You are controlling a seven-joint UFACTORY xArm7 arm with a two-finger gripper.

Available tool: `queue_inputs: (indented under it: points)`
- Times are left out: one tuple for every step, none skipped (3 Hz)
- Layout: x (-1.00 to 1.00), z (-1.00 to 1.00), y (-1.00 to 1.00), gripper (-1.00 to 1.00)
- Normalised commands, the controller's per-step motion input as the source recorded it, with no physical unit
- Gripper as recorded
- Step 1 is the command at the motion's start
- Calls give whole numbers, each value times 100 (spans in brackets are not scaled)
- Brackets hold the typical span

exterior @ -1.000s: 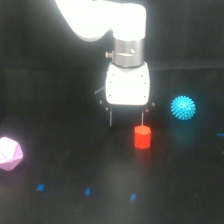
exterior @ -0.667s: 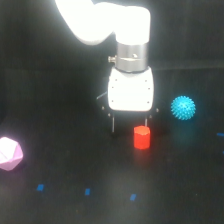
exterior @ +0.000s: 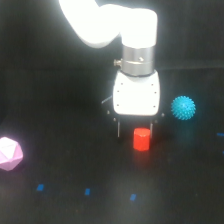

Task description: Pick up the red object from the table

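The red object (exterior: pixel 141 139) is a small red-orange block standing on the black table (exterior: pixel 70 165) just right of centre in the exterior view. My white gripper (exterior: pixel 135 131) hangs directly over and slightly behind it, open. One thin dark finger (exterior: pixel 118 127) shows to the block's left; the other finger sits by the block's right side at its upper edge. The block rests on the table, and I cannot tell whether a finger touches it.
A teal spiky ball (exterior: pixel 183 107) lies to the exterior view's right of the gripper. A pale pink faceted polyhedron (exterior: pixel 9 153) sits at the far left edge. Small blue tape marks (exterior: pixel 87 191) dot the table near the front.
The gripper has shifted toward the exterior view's right and come lower, now standing over the red object instead of behind and left of it. The block has moved slightly toward the front and left, and turned a little.
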Motion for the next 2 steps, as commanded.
queue_inputs:
  points:
    - [-92, 67, -14, -12]
    - [-54, -21, -26, -1]
